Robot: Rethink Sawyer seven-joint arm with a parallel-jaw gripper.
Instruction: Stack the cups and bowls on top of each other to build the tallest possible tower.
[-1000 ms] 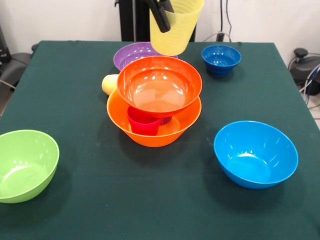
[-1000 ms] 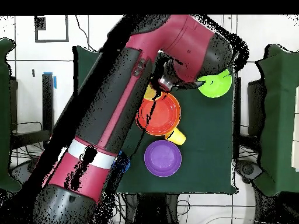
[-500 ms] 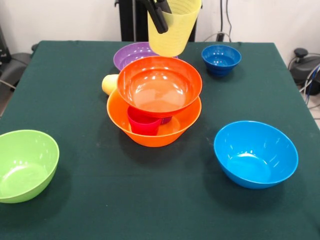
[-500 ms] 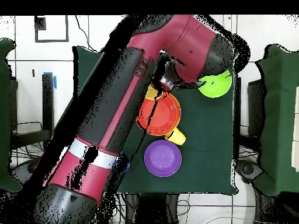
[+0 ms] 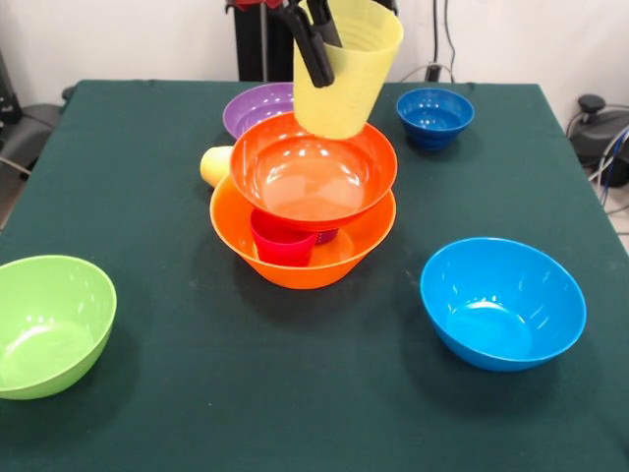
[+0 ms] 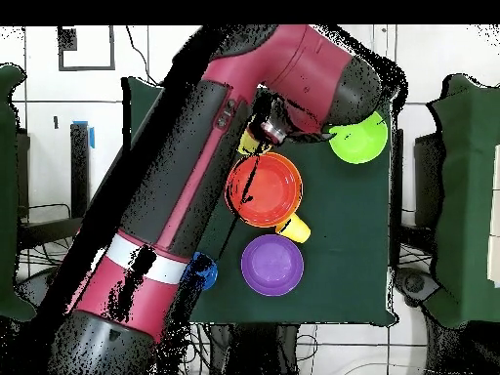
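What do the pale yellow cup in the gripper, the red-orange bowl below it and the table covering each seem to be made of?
Pale yellow cup: probably matte plastic, faintly ribbed. Red-orange bowl: likely glossy plastic, with bright glints inside. Table covering: seemingly dark green cloth, dull, no reflections.

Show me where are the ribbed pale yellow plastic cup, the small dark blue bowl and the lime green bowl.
Ribbed pale yellow plastic cup (image 5: 344, 84), front view, outer wall.
Small dark blue bowl (image 5: 434, 116), front view, inner hollow.
Lime green bowl (image 5: 44, 329), front view, inner hollow.

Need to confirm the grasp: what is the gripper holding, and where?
The gripper holds the ribbed pale yellow plastic cup by its rim, tilted.
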